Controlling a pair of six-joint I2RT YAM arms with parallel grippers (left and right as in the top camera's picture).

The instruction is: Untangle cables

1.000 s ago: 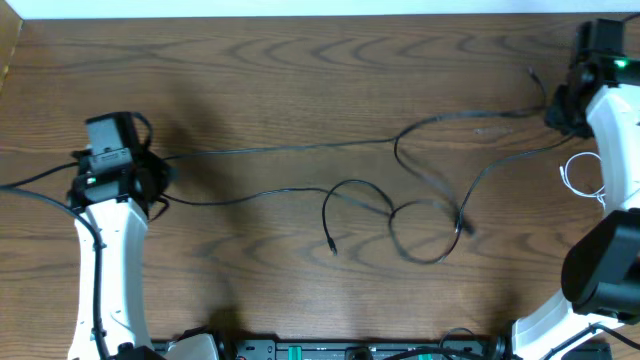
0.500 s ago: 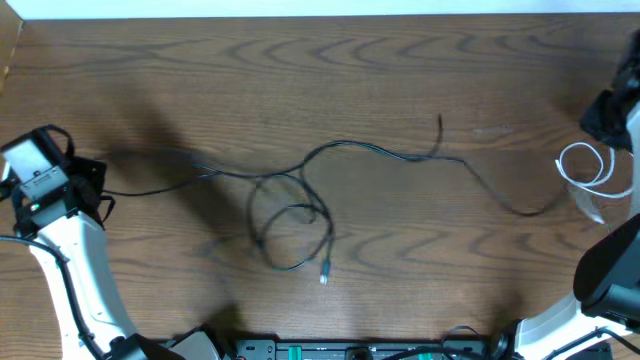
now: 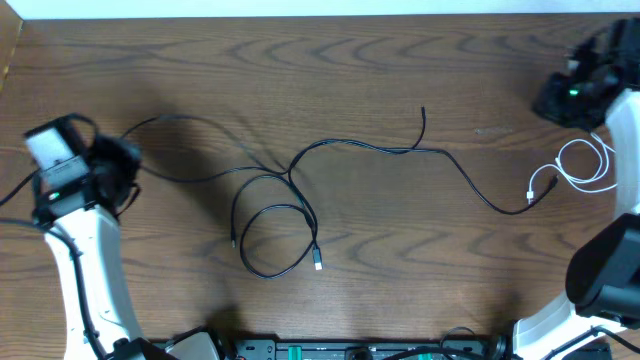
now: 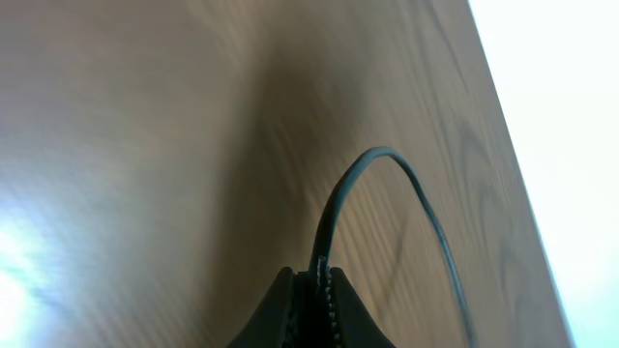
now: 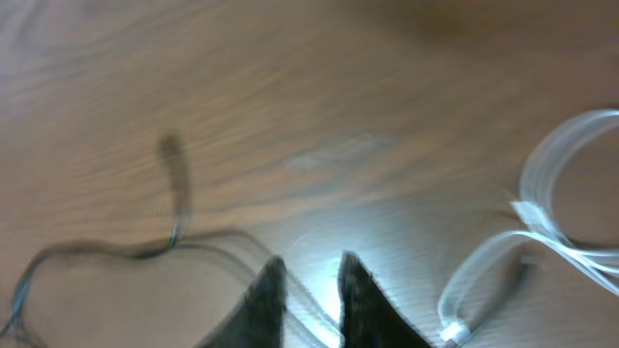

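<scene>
The black cables are seen strung across the middle of the wooden table, knotted into a loose loop left of centre, with one tail run out to the left gripper. There the jaws are pressed together on a black cord, which arches up out of them. The white cable is coiled at the right end of the black run, one black plug lying just beside it. Above that coil the right gripper is held with a narrow gap between its fingers, nothing in it.

The cords are judged light, limp and rather slick: they will be dragged whole by any pull, and the loop could be cinched tight. A hold near a plug end, or on a strand just outside the loop, is judged safest. Bare wood is left on all sides of the loop; the table's far edge lies well beyond it.
</scene>
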